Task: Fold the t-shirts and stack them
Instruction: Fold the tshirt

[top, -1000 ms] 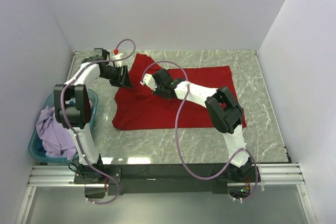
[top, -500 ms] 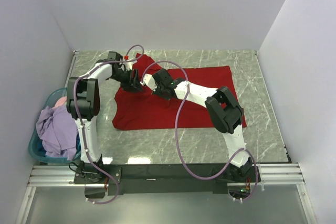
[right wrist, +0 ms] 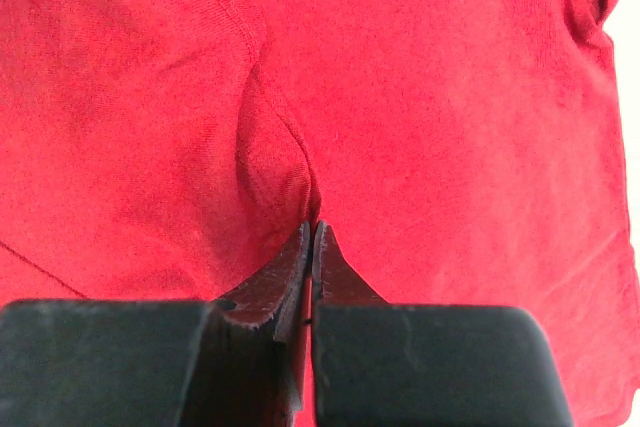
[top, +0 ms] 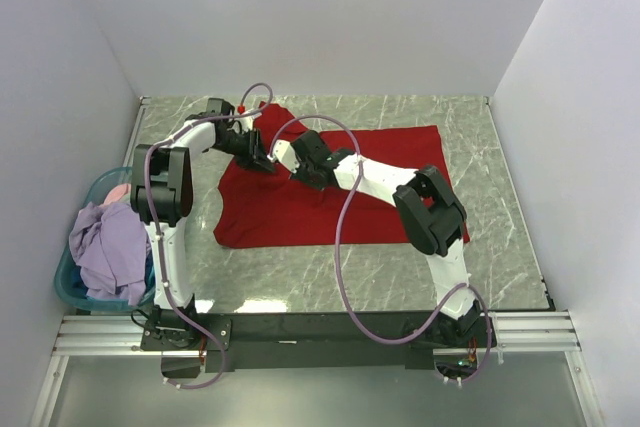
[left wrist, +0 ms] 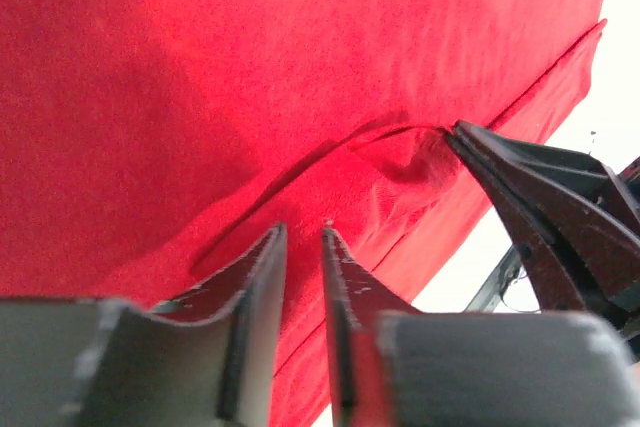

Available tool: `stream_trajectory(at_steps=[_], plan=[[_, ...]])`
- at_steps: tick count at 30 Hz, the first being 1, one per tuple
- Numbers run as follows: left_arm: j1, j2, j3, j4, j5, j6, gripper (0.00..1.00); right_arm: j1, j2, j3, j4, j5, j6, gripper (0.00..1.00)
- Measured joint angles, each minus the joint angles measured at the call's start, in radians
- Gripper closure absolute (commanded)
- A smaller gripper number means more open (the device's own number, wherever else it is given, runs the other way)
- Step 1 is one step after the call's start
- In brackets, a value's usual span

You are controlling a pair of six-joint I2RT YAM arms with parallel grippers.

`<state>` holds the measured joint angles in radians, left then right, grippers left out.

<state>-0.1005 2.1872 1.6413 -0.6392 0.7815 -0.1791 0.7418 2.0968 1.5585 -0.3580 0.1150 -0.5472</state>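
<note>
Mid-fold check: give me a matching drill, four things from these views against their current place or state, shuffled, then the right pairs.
Things:
1. red t-shirt
2. lavender t-shirt
3. left gripper
4. right gripper

Places or states:
A. shut, pinching a pucker of red cloth
B. heaped in the teal basket
C. spread on the marble table
D. jaws a little apart, at the red cloth

Pairs: 1-C, 2-B, 3-D, 4-A
</note>
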Motion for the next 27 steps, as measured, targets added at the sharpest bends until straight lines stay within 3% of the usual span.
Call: stream_trajectory(at_steps=[4, 6, 9, 13, 17, 27], plan=[[0.001, 0.000, 0.000, 0.046, 0.008, -0.003, 0.91, 0.000, -0.015, -0.020, 0.003, 0.001, 0.000, 1.00], [0.004, 0.000, 0.000, 0.058, 0.007, -0.003, 0.91, 0.000, -0.021, -0.028, 0.006, 0.001, 0.000, 1.00], [0.008, 0.000, 0.000, 0.057, -0.015, 0.002, 0.71, 0.000, -0.024, -0.031, 0.008, 0.000, 0.000, 1.00], [0.010, 0.000, 0.001, 0.031, -0.053, 0.009, 0.54, 0.000, -0.044, -0.051, 0.013, -0.009, 0.001, 1.00], [0.011, 0.000, -0.001, 0.010, -0.076, 0.020, 0.49, 0.002, -0.071, -0.061, 0.013, -0.034, 0.005, 1.00], [0.000, 0.000, -0.008, -0.025, -0.054, 0.025, 0.49, 0.023, -0.138, -0.110, 0.019, -0.108, 0.007, 1.00]])
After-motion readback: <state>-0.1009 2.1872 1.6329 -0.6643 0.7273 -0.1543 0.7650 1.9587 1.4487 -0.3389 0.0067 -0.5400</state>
